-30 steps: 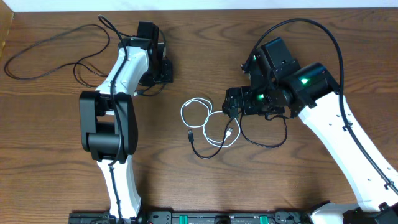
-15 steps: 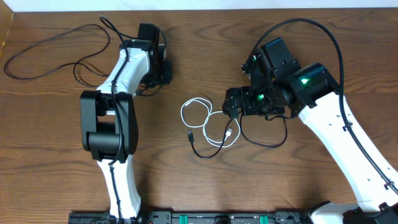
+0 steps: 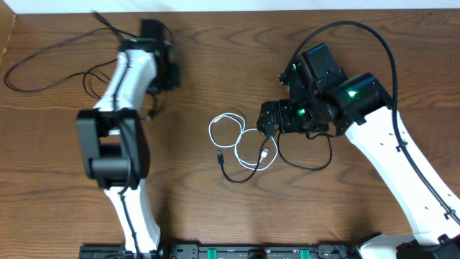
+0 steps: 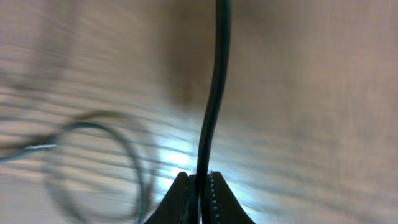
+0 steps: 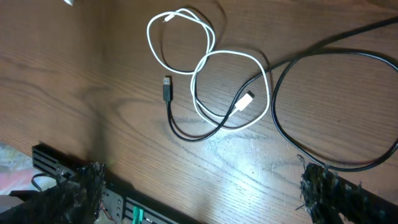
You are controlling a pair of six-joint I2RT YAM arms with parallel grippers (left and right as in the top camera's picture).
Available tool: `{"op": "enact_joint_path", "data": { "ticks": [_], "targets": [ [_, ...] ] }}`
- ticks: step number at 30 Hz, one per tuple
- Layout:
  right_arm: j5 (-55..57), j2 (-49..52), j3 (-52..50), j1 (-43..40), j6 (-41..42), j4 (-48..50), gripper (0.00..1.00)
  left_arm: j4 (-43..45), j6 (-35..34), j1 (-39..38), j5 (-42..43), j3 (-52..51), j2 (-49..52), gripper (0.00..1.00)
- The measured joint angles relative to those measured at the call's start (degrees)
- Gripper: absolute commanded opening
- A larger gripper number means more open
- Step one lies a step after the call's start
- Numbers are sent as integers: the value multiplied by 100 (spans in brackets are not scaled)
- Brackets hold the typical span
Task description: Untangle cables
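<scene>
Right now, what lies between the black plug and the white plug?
In the right wrist view, strands of the white cable and the black cable run between the black plug and the white plug; otherwise bare table.

We find bare table (image 3: 187, 208) open for a pass between the left arm (image 3: 108, 144) and the central coil, and along the near edge. At the coil the white cable (image 5: 210, 55) and black cable (image 5: 166, 89) cross, the right tool (image 5: 202, 186) spread wide above them. The far black cable (image 3: 32, 52), pinched in the left tool (image 4: 199, 180), sprawls over the far-left corner.
</scene>
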Motion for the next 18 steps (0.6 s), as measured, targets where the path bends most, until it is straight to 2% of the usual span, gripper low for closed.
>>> {"op": "enact_joint_path", "data": {
  "ticks": [9, 12, 15, 16, 17, 18],
  "targets": [
    [0, 0, 0, 0, 0, 13, 99, 994, -682, 1239, -352, 575, -1692, 7],
    [0, 0, 0, 0, 0, 13, 99, 984, -758, 1622, -485, 612, -1711, 8],
    [2, 0, 0, 0, 0, 13, 99, 977, -800, 1884, -684, 605, -1318, 8],
    [2, 0, 0, 0, 0, 13, 99, 975, -800, 1963, -732, 599, -1145, 13],
    [2, 0, 0, 0, 0, 17, 99, 970, -800, 2044, -780, 579, -968, 22],
    [13, 0, 0, 0, 0, 31, 99, 944, -822, 2116, -817, 560, -800, 43]
  ]
}}
